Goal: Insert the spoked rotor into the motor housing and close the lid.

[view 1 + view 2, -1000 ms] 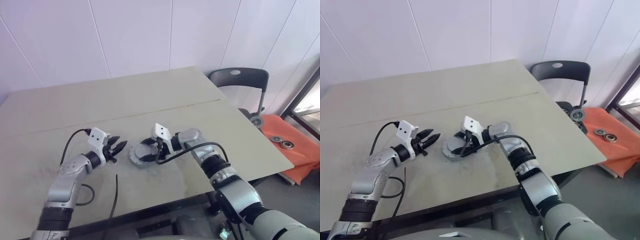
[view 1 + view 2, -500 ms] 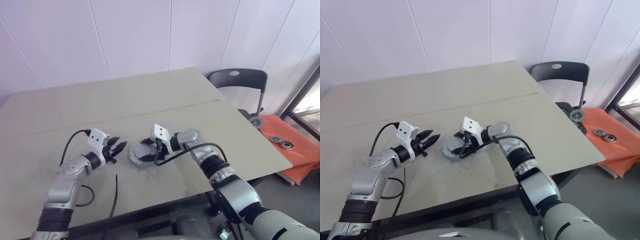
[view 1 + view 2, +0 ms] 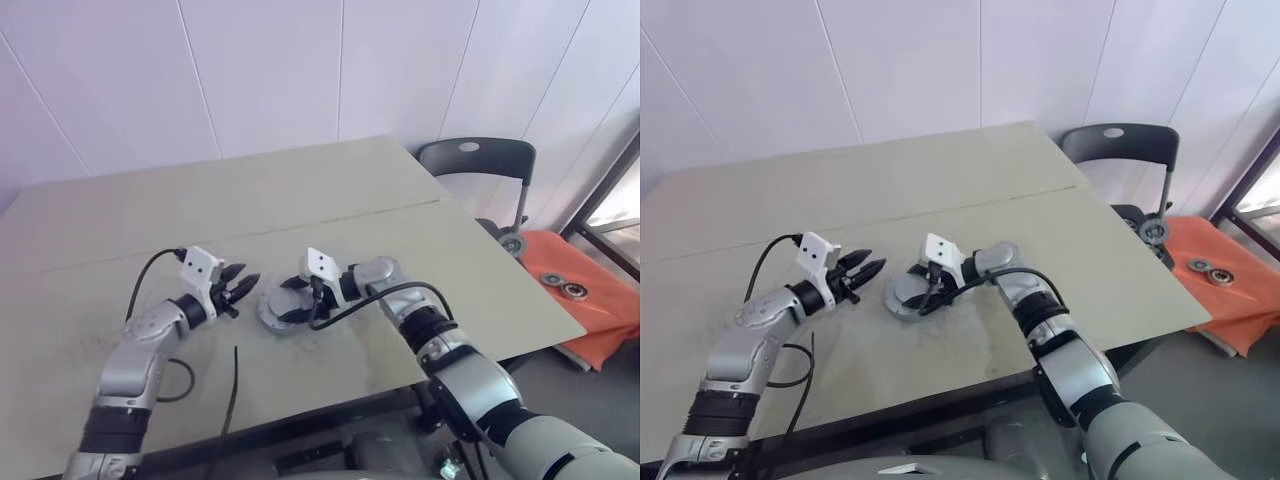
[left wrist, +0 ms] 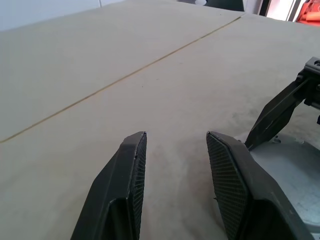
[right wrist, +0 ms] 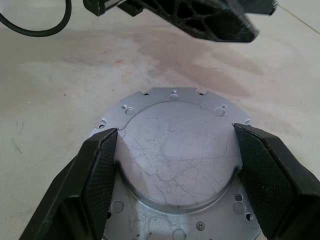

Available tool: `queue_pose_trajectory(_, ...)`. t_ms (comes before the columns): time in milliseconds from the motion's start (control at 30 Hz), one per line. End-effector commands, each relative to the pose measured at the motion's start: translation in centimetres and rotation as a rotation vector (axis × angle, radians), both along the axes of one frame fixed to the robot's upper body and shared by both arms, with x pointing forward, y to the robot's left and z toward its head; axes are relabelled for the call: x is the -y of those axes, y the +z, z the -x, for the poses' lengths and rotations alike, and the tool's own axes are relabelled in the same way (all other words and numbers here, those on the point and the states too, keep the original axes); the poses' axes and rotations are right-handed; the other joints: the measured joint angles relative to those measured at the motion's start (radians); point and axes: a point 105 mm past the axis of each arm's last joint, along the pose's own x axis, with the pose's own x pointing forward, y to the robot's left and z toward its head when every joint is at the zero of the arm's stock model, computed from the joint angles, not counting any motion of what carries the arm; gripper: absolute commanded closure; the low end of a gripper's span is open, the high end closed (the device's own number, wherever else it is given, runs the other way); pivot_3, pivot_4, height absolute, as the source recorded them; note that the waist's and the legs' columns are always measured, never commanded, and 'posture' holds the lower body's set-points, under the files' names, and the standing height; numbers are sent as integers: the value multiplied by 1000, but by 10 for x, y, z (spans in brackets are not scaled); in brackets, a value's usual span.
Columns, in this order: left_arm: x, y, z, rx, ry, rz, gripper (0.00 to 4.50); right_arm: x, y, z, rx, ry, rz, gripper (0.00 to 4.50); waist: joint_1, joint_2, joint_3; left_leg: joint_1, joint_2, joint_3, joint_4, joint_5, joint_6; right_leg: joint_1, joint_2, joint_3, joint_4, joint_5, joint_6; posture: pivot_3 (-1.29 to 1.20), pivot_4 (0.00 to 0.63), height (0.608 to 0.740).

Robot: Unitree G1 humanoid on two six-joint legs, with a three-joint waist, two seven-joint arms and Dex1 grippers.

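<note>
Lid (image 5: 175, 150) flat on table (image 3: 200, 215), raised centre between right gripper (image 5: 175, 165) fingers, which bracket both sides; contact not determinable. Left gripper (image 4: 175, 150) spread and empty, just beside lid's rim, pointing toward it.

1. The lid (image 5: 175, 150) lies flat on the table (image 3: 300, 190), near the front edge, about the middle
2. The right tool (image 5: 175, 165) reaches in from 3 o'clock, one finger on each side of the lid
3. The left tool (image 3: 237, 287) sits just beside the lid at 9 o'clock, apart from it
4. A chair (image 3: 478, 165) stands beyond the table's corner at 2 o'clock
</note>
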Motion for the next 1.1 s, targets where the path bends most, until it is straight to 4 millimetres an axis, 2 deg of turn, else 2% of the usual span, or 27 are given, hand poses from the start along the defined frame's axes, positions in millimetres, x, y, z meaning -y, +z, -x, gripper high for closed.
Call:
queue_pose_trajectory(33,8,15,-3,52,-26,4,2508,22,-61,20,-140,-7,237,1309,0,0,0,1,0,0,0,0,0,1,0,0,0,0,0,0,0,740)
queue_pose_trajectory(200,8,16,-3,53,-23,6,2508,31,-71,25,-188,6,292,1309,0,1,0,7,0,0,1,0,0,8,0,0,-1,-1,-1,0,0,740)
queue_pose_trajectory(500,9,14,-3,52,-17,11,2508,43,-77,26,-215,18,345,1309,0,3,-2,7,-1,0,-1,0,0,14,-1,0,-8,-1,-1,0,0,740)
queue_pose_trajectory(1100,5,15,2,43,-24,3,2508,48,-69,29,-243,82,350,1309,4,5,-3,6,-2,-1,-8,0,0,13,-2,0,-17,-1,0,0,0,740)
